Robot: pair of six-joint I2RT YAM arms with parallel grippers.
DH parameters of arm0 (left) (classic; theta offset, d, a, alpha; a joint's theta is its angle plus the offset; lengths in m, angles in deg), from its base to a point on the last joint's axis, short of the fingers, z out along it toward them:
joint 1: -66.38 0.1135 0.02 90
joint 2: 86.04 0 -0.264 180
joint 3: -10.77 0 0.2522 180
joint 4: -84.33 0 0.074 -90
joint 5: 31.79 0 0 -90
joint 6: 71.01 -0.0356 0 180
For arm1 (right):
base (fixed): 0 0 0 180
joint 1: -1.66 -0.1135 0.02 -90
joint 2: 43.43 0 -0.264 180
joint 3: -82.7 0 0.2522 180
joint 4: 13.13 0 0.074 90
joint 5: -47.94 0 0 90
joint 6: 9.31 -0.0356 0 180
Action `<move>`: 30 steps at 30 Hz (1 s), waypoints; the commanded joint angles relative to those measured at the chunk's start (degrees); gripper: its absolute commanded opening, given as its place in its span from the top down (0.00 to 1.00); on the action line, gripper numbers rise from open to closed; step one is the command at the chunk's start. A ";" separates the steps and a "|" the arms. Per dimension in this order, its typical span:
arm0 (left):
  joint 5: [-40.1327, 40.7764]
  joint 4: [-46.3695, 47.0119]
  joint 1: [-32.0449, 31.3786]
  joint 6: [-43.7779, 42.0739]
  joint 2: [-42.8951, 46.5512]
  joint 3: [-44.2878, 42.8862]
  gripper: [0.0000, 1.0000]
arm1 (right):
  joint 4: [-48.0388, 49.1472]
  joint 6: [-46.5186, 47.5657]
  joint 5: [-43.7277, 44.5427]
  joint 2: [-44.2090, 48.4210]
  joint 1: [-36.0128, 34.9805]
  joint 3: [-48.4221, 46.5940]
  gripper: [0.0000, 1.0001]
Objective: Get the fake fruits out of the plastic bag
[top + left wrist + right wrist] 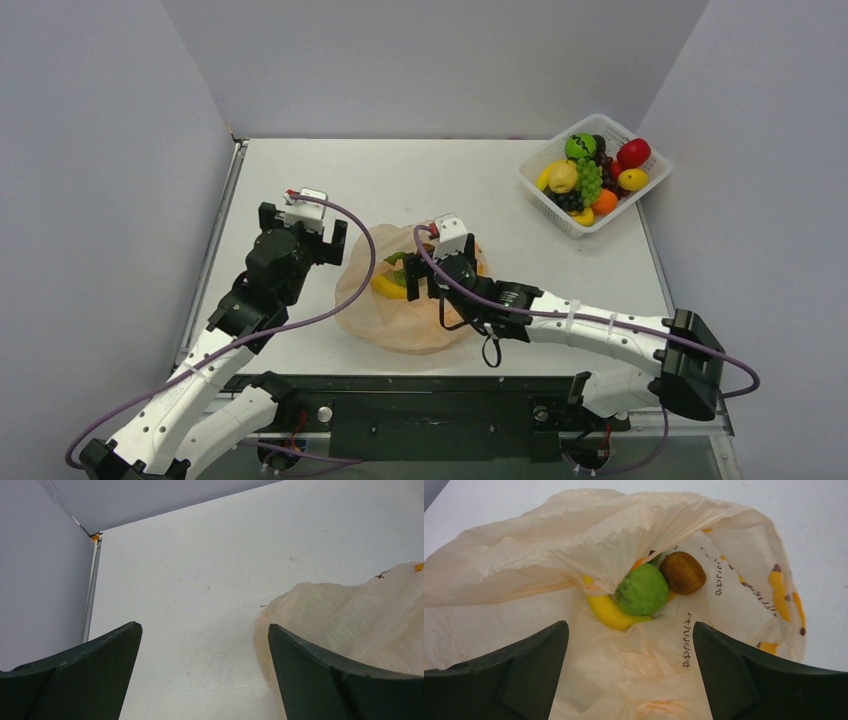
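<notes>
**Peach plastic bag lies open with fruit inside**

Thin and crinkly, the plastic bag (395, 320) sits on the white table (440, 170), in the near middle between the two arms. Its mouth gapes toward the right wrist camera, and three fruits show inside. A yellow banana (611, 614) lies lowest. A green fruit (642, 590) rests on it, and a small brown fruit (682, 572) touches the green one on its right. A fold of the bag hangs over the banana's far end.

The right gripper (629, 626) hovers over the bag's mouth with its jaws spread wide and nothing held. The fruits lie ahead of it, between the lines of its two fingers, and I see no contact with them.

The left gripper (205, 626) is also wide apart and empty. It is high over bare table just beside the bag's left edge, with its right finger toward the plastic.

In the far right corner, well apart from the bag, a white basket (556, 208) holds a heap of other fruits.
</notes>
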 commanded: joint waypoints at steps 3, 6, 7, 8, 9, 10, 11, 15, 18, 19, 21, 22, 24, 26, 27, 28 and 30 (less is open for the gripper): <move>1.08 2.22 -0.26 -0.61 -0.37 -0.48 0.02 | 11.20 -4.23 -2.87 -7.58 -0.20 0.07 0.09; 1.16 2.35 -0.28 -0.62 -0.22 -0.42 0.02 | 12.36 -4.78 -2.66 -11.42 0.58 -1.08 0.07; 1.08 2.36 -0.28 -0.67 -0.13 -0.41 0.02 | 12.51 -4.78 -2.77 -12.15 0.80 -1.77 0.07; 1.04 2.36 -0.35 -0.66 -0.09 -0.41 0.02 | 13.00 -4.72 -2.91 -13.63 1.29 -2.07 0.07; 1.03 2.36 -0.36 -0.68 -0.04 -0.32 0.02 | 13.18 -4.79 -3.03 -14.36 1.46 -2.70 0.07; 1.01 2.36 -0.37 -0.67 0.00 -0.34 0.02 | 13.45 -4.83 -2.90 -15.83 1.77 -3.02 0.07; 0.98 2.36 -0.41 -0.66 0.01 -0.33 0.02 | 13.50 -4.85 -2.72 -16.69 1.92 -3.53 0.07; 0.92 2.43 -0.54 -0.65 0.08 -0.25 0.02 | 14.44 -3.94 -1.00 -20.48 2.56 -4.39 0.07; 0.60 2.48 -0.55 -0.65 -0.02 -0.40 0.02 | 16.41 -2.57 -0.49 -23.22 3.21 -4.95 0.08; 0.39 2.46 -0.55 -0.65 -0.05 -0.45 0.02 | 16.74 -2.56 -0.45 -23.77 3.35 -5.39 0.08; 0.25 2.45 -0.55 -0.59 -0.19 -0.49 0.02 | 17.01 -2.65 -0.45 -25.45 3.75 -6.22 0.08; 0.20 2.51 -0.55 -0.57 -0.26 -0.50 0.02 | 17.08 -2.53 -0.35 -26.47 3.81 -6.41 0.08; 0.13 2.51 -0.55 -0.57 -0.21 -0.45 0.02 | 17.18 -2.12 -0.05 -27.70 3.84 -6.94 0.10; -0.01 2.53 -0.55 -0.52 -0.12 -0.47 0.02 | 17.47 -1.62 0.43 -28.45 3.84 -6.95 0.11; -0.03 2.53 -0.50 -0.54 -0.13 -0.47 0.02 | 17.51 -1.55 0.54 -28.86 3.90 -6.95 0.12; -0.12 2.53 -0.43 -0.56 -0.06 -0.53 0.02 | 17.46 -1.50 0.60 -29.05 3.91 -7.01 0.14; -0.13 2.65 -0.41 -0.57 0.00 -0.53 0.02 | 17.49 -1.33 0.58 -29.47 3.89 -6.99 0.19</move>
